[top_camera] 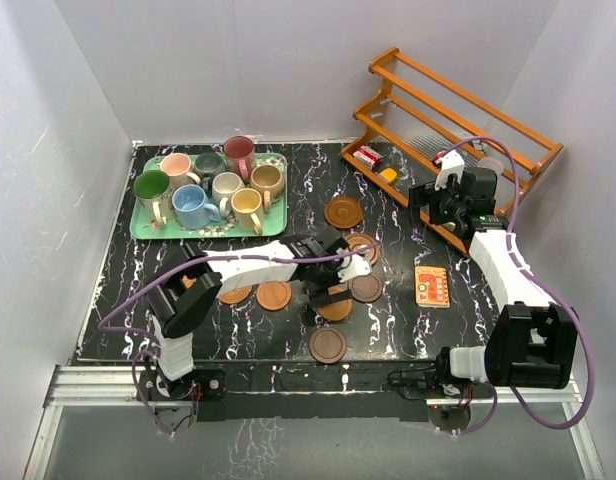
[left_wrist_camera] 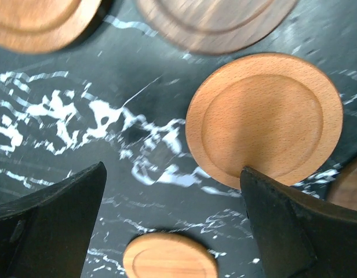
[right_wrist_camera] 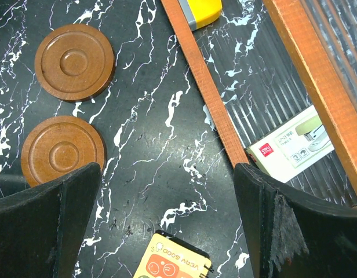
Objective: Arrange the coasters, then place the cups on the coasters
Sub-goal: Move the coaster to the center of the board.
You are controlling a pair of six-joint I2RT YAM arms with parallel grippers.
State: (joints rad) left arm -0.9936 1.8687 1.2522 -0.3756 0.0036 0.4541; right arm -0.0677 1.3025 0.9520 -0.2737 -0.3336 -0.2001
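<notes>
1. Step in hand: arranging the coasters. No cup is on a coaster yet. All the cups stand together on the green tray (top_camera: 188,233) at the far left of the bench (top_camera: 138,320).
2. The left tool (top_camera: 333,288) hangs low over the scattered coasters at mid-bench, with its jaws wide and nothing held. In its wrist view a light coaster (left_wrist_camera: 264,119) lies flat, its near edge at one finger (left_wrist_camera: 283,226).
3. The right tool (top_camera: 428,198) sits beside the wooden rack (top_camera: 458,110), with its jaws wide and nothing held. Two dark coasters (right_wrist_camera: 74,61) lie well off to its side.
4. Next move, as judged: the left tool should centre on that light coaster, lower until its fingers straddle the rim, then close. The disc is thin and lies flat, so there is little edge to grip, and other coasters lie close by.
5. Count of coasters: four dark, and three light in plain sight. A fourth light one may lie under the left arm; this cannot be confirmed.
6. Count of cups: eight, namely green (top_camera: 151,187), pink, grey-teal, maroon, light blue, cream-white, yellow-cream and tan.
</notes>
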